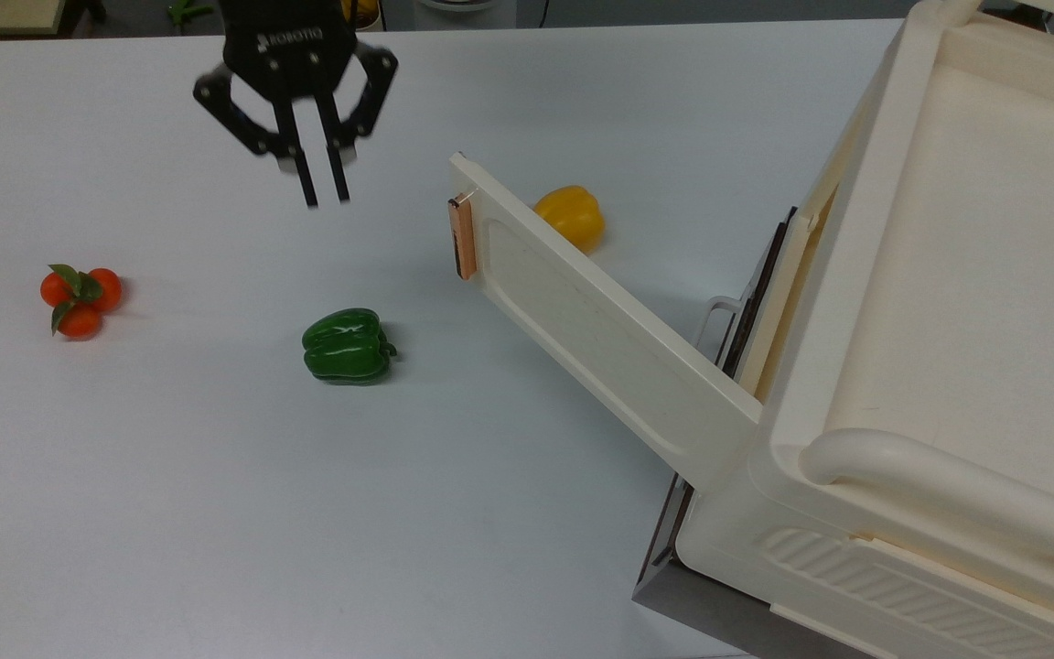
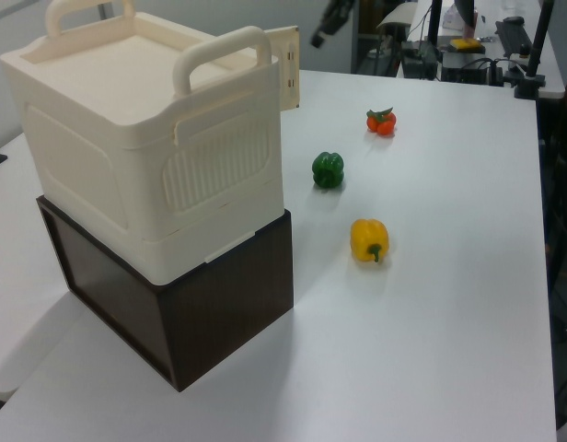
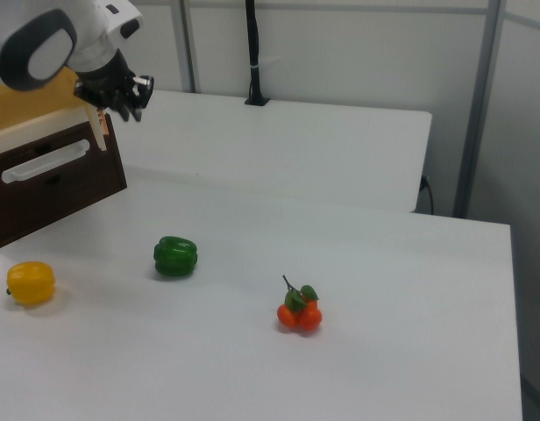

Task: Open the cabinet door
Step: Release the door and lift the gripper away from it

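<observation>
The cabinet door (image 1: 582, 320) is a long cream panel that stands swung out from the cream cabinet (image 1: 948, 320), with its copper strip handle (image 1: 461, 236) at the free end. The door's edge is also seen in the left view as the cabinet door (image 2: 288, 69). My gripper (image 1: 326, 199) hangs over the table well to the top view's left of the handle and touches nothing. Its two thin fingers are a small gap apart with nothing between them. In the right view the gripper (image 3: 130, 107) sits just past the door's edge (image 3: 101, 132).
A green pepper (image 1: 347, 345) lies below the gripper in the top view. A yellow pepper (image 1: 571, 215) sits behind the door. Tangerines (image 1: 79, 297) lie at the far left. The cabinet rests on a dark brown box (image 2: 201, 313) with a white wire handle (image 1: 715, 316).
</observation>
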Action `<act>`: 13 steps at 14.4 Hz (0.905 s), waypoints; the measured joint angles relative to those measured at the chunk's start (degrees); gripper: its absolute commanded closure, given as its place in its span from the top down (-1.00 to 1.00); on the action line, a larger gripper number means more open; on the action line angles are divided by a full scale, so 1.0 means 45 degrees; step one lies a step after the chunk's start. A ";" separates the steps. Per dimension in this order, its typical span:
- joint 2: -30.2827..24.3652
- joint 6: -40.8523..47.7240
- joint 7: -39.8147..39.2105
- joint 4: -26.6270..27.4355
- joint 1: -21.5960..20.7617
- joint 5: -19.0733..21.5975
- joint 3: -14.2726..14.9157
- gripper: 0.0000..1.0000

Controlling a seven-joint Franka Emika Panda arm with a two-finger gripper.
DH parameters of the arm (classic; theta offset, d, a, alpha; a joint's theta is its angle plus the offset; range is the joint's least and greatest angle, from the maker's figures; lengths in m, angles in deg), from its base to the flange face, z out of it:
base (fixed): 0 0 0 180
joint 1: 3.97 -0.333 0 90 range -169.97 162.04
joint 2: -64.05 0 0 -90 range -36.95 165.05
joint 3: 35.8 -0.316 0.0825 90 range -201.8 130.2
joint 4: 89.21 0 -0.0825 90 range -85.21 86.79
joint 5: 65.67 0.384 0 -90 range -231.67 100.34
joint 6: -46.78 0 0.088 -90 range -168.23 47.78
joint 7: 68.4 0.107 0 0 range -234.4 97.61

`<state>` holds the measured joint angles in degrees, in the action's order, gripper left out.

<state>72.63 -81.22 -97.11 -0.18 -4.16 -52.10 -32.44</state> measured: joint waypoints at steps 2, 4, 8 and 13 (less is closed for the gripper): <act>-0.0778 0.2368 0.0751 -0.0002 0.0034 0.0040 0.0468 0.99; -0.1397 0.4344 0.1910 0.0005 0.0035 0.0041 0.0675 1.00; -0.2193 0.7340 0.3238 0.0024 -0.0030 -0.0409 0.0652 1.00; -0.2539 0.8571 0.4348 0.0026 -0.0095 -0.0494 -0.0082 1.00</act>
<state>61.20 -42.65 -77.55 -0.07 -4.59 -54.33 -32.81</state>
